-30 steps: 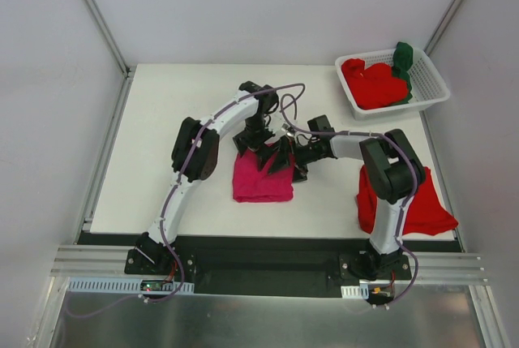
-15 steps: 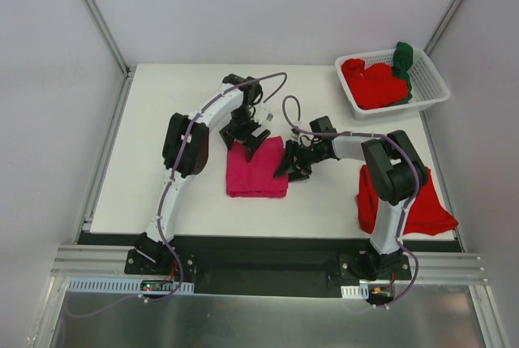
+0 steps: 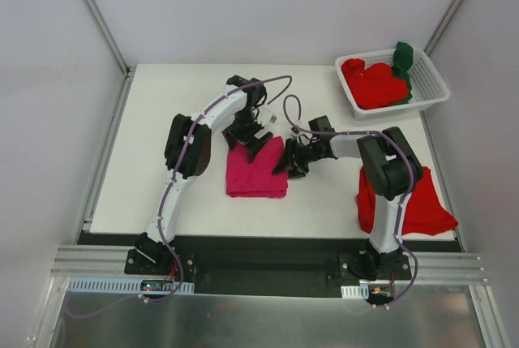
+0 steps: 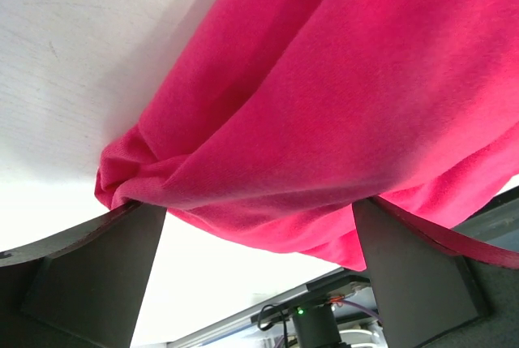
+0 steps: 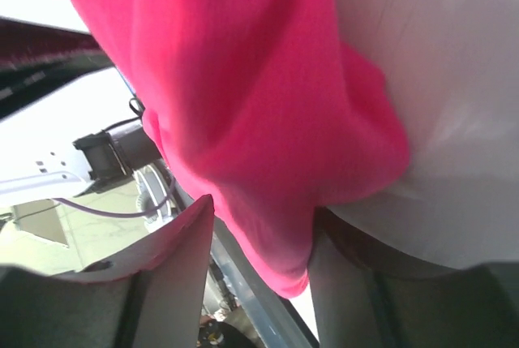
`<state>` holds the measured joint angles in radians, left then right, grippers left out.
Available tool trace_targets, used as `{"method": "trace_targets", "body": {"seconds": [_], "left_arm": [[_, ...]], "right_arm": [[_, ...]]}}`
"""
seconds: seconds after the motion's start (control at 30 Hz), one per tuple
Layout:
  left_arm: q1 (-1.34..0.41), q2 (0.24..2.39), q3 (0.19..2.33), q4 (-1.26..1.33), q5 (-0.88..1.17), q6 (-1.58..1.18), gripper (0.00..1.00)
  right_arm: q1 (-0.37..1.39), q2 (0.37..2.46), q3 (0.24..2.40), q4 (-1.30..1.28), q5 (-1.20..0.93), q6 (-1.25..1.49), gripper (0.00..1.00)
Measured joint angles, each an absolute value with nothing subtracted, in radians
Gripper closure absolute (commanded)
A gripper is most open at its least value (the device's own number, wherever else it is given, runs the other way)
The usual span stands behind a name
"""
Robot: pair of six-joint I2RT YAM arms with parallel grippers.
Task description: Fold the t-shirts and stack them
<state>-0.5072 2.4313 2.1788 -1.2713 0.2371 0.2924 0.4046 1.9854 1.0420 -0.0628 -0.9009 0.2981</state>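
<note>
I see the magenta-pink t-shirt (image 3: 255, 176) lying in the middle of the table (image 3: 162, 121), folded into a rough, compact rectangle with soft rolls along its edges. Both wrist views are filled with its pink cloth, creased in long folds.

My left gripper (image 3: 250, 142) sits at the far edge of that shirt. In the left wrist view its fingers (image 4: 89, 275) stand wide apart, and the cloth drapes across the gap between them, brushing one fingertip without being pinched.

My right gripper (image 3: 289, 163) is at the shirt's right edge. In the right wrist view the jaws have drawn partway together, and a bunched fold of pink cloth fills the space between the fingers (image 5: 174, 255), touching both, but they are still closing and don't yet grip the shirt.

Another red t-shirt (image 3: 422, 206) lies loosely crumpled at the near right of the table, beside the right arm's base. The white basket (image 3: 430, 76) at the far right corner holds more red t-shirts (image 3: 373, 84) and a dark green t-shirt (image 3: 403, 58) propped against its far wall.
</note>
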Motion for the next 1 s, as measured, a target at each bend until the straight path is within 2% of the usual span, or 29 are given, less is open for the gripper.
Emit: {"method": "trace_targets", "body": {"seconds": [0.03,0.23,0.67,1.0], "left_arm": [[-0.51,2.431,2.178,-1.271,0.232,0.293,0.01],[-0.518,2.424,2.177,-1.271,0.226,0.297,0.01],[-0.52,2.414,2.177,-1.269,0.225,0.299,0.01],[-0.522,2.414,2.177,-1.269,0.222,0.303,0.01]], "right_arm": [[0.406,1.991,1.042,-0.048,-0.902,0.311,0.63],[0.42,2.019,1.036,0.01,-0.87,0.338,0.99],[0.428,2.026,1.052,0.001,-0.857,0.344,0.99],[0.379,1.925,1.063,-0.192,-0.727,0.194,0.99]]}}
